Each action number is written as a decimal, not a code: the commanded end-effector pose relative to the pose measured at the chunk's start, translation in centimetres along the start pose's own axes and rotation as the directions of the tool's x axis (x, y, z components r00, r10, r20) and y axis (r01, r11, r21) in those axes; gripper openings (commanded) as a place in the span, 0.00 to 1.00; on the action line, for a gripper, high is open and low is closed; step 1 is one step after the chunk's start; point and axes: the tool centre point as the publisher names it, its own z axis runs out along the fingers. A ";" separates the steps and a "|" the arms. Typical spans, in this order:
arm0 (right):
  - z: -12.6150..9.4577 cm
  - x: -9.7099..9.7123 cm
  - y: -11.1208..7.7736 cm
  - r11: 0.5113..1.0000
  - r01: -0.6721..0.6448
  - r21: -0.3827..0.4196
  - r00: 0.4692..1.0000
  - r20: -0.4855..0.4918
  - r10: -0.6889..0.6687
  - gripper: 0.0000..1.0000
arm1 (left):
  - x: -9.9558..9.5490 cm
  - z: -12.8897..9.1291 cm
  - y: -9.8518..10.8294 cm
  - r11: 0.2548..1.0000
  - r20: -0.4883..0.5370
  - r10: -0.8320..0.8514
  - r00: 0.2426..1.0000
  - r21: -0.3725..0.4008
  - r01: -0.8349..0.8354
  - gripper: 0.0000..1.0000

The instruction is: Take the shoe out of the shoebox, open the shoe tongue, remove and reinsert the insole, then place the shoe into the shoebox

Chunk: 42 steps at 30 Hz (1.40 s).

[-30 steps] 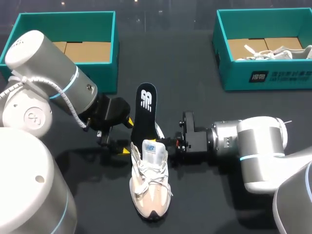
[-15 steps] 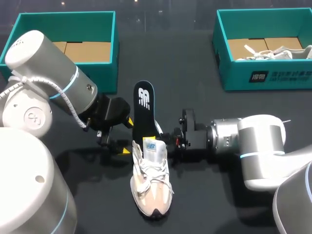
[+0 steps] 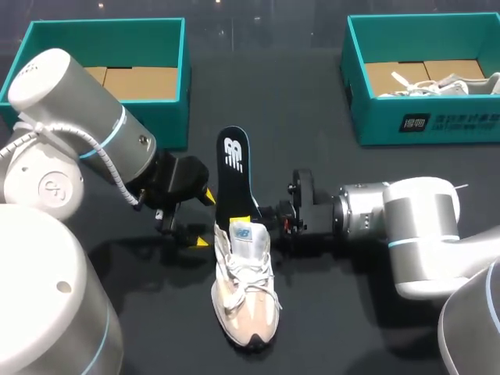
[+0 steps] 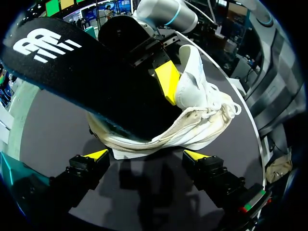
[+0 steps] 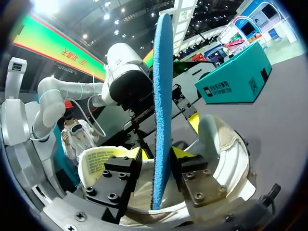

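Right end effector (image 5: pixel 156 161), wrist level over the table (image 3: pixel 312 109), opening around the black insole (image 3: pixel 233 168), lower end inside the sneaker (image 3: pixel 244 293). Left end effector (image 4: pixel 146 155) low beside the heel, fingers apart.

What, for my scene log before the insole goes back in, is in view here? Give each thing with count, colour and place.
shoe: one, white and beige, middle of the table, between the two grippers.
insole: one, black top, blue underside, rising from the shoe's heel opening.
shoeboxes: two, teal, far left and far right.
second shoe: one, white, in the right shoebox.
cardboard: brown, in the bottom of both shoeboxes.
table: one, black.
left gripper: yellow tips, open, beside the shoe's heel.
right gripper: yellow tips, opening around the insole, on the heel's other side.
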 end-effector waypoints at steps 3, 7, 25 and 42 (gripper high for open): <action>0.2 0.0 1.1 0.999 0.012 0.043 1.000 -0.012 -0.012 0.40 | 0.1 0.1 0.1 1.000 0.002 0.001 1.000 0.001 -0.001 1.00; 0.4 0.2 1.9 0.997 0.029 0.069 0.999 -0.018 -0.028 0.39 | 0.1 0.1 0.1 1.000 0.002 0.001 1.000 0.001 -0.001 1.00; 0.6 -1.4 3.6 0.995 -0.018 0.094 0.999 -0.049 0.023 0.00 | 0.1 0.1 0.1 1.000 0.002 0.001 1.000 0.001 -0.001 1.00; 0.2 -0.4 -1.7 0.979 -0.202 0.034 0.978 -0.038 0.204 0.00 | 0.1 0.1 0.1 1.000 0.002 0.001 1.000 0.001 -0.001 1.00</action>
